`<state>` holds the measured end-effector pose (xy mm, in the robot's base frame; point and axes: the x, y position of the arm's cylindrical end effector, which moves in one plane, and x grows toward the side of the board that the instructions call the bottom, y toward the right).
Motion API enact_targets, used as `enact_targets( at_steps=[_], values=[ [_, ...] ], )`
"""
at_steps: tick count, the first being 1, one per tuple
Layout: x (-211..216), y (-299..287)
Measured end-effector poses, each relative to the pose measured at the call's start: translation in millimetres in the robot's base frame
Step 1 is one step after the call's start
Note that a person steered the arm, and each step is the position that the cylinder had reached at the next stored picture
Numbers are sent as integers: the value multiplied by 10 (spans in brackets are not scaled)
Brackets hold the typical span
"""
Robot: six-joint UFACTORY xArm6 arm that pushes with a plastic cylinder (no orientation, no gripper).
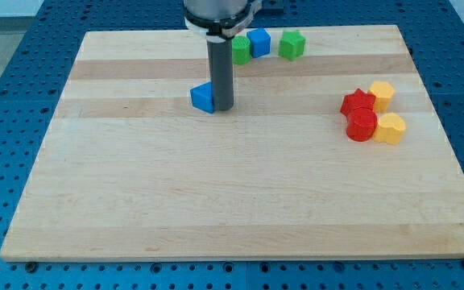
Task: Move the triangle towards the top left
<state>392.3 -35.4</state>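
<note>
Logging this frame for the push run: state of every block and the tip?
my tip: down on the board, against the blue triangle's right side
blue triangle: touching the tip, apart from other blocks
blue cube: near top edge, beside a green block
green block: partly hidden behind the rod
green star: alone, near top edge
red blocks: two, clustered at right
yellow blocks: two, touching the reds

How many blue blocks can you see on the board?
2. A blue triangle block sits mid-board, touching my tip on its left. A blue cube block sits near the top edge. Others may hide behind the rod.
</note>
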Motion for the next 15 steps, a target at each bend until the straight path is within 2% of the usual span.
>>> enact_targets(
  at_steps=[1, 2, 3, 4, 8, 10, 13, 15],
  values=[
    [87, -123],
    [-67, -209],
    [-399, -351],
    [-448, -581],
    [-278, -676],
    [-339, -1112],
    [-1013, -1199],
    [-1238, -1415]
  ],
)
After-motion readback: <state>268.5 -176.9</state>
